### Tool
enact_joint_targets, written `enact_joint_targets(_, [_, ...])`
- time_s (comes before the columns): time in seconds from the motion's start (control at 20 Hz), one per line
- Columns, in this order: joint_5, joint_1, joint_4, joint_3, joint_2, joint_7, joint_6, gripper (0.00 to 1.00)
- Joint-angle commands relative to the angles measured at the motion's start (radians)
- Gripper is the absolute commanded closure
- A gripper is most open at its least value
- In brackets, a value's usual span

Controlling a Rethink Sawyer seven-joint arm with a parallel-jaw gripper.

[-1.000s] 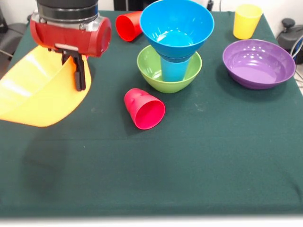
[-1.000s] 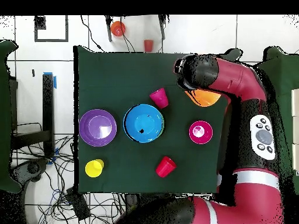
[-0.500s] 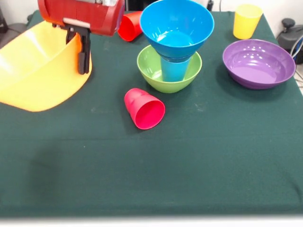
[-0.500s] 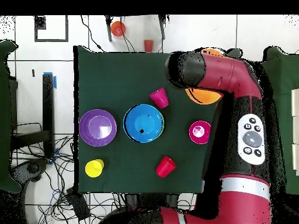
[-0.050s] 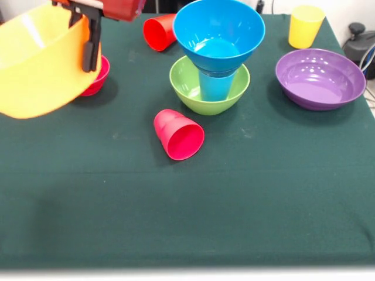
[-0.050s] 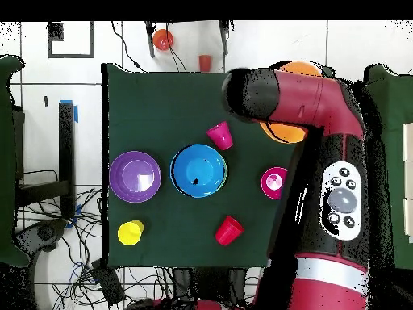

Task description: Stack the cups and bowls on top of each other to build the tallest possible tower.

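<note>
Front view showing gripper (image 5: 89, 44) pinching the orange-yellow bowl (image 5: 41, 64) by its rim, lifting it tilted above the table's (image 5: 234, 193) left side, small red bowl (image 5: 96, 79) sitting just behind it.

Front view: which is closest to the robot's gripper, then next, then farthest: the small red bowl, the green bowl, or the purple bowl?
From the gripper, which holds the yellow bowl:
1. Small red bowl, right beside it.
2. Green bowl, mid-table under the blue stack.
3. Purple bowl, at the far right.
</note>
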Motion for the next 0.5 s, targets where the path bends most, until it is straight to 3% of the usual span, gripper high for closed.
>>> enact_joint_targets(0.05, [-0.062,0.049,-0.017,-0.039,-0.013,0.104,0.024,1.00])
enact_joint_targets(0.25, [-0.052,0.066,-0.008,-0.070,0.003,0.148,-0.046,1.00])
enact_joint_targets(0.5, [-0.030,0.119,0.015,-0.139,0.011,0.252,-0.067,1.00])
